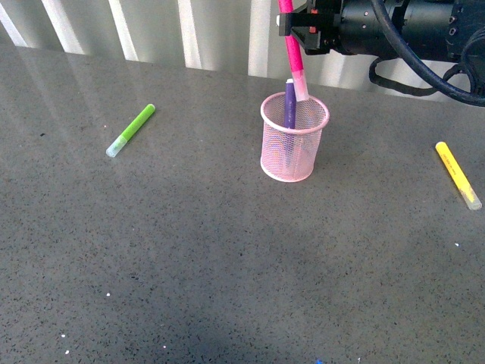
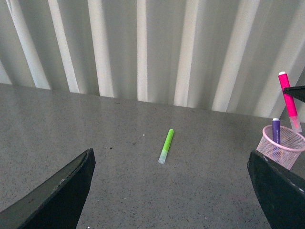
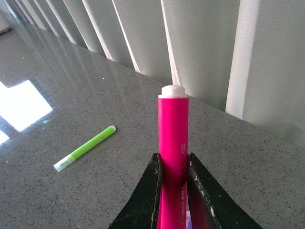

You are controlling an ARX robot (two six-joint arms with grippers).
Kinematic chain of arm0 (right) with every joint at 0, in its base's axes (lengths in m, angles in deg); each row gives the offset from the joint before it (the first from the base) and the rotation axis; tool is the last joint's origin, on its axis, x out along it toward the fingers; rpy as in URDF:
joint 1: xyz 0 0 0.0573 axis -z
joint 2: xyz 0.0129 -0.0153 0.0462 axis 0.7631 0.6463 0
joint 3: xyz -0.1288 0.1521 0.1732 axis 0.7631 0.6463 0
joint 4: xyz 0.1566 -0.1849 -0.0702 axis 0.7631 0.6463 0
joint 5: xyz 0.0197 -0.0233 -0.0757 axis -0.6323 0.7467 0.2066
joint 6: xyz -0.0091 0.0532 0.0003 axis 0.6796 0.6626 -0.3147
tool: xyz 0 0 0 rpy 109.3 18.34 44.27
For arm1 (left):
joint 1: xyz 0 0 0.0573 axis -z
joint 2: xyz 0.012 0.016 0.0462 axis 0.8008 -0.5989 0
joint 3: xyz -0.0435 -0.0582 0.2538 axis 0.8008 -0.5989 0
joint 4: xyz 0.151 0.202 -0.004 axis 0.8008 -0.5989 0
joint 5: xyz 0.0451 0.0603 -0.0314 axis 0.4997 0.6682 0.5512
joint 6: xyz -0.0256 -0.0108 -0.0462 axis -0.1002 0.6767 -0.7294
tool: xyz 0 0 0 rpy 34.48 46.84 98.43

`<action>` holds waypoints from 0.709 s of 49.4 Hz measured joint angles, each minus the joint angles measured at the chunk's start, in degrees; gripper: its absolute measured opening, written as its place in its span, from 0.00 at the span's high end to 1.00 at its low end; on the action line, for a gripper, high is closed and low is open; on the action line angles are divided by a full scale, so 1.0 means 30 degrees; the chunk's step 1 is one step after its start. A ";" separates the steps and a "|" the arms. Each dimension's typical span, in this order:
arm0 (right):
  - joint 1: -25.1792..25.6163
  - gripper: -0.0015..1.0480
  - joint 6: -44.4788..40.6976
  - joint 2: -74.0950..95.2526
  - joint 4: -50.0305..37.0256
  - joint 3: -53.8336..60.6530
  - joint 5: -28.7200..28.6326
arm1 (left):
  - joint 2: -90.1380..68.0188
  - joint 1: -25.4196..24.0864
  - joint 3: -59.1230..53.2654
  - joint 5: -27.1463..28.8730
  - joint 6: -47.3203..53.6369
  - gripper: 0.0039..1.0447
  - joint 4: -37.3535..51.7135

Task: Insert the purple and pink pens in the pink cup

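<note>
The pink cup (image 1: 288,155) stands mid-table with the purple pen (image 1: 290,102) upright inside it, its top poking above the rim. My right gripper (image 1: 290,29) is shut on the pink pen (image 1: 292,54), holding it slightly tilted over the cup with its clear cap dipping into the cup's mouth at the back. The right wrist view shows the pink pen (image 3: 173,129) clamped between the two black fingers of the right gripper (image 3: 172,162). My left gripper (image 2: 170,157) hangs open and empty, far left of the cup (image 2: 281,151).
A lime green pen (image 1: 131,130) lies on the grey table at the left, also showing in both wrist views (image 2: 166,145) (image 3: 85,148). A yellow pen (image 1: 457,174) lies at the right edge. White slatted blinds back the table.
</note>
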 joint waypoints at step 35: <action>0.0641 0.05 0.0022 0.0029 -0.0102 0.0503 0.0466 | 0.0000 0.0000 0.0000 0.0000 0.0000 0.06 0.0000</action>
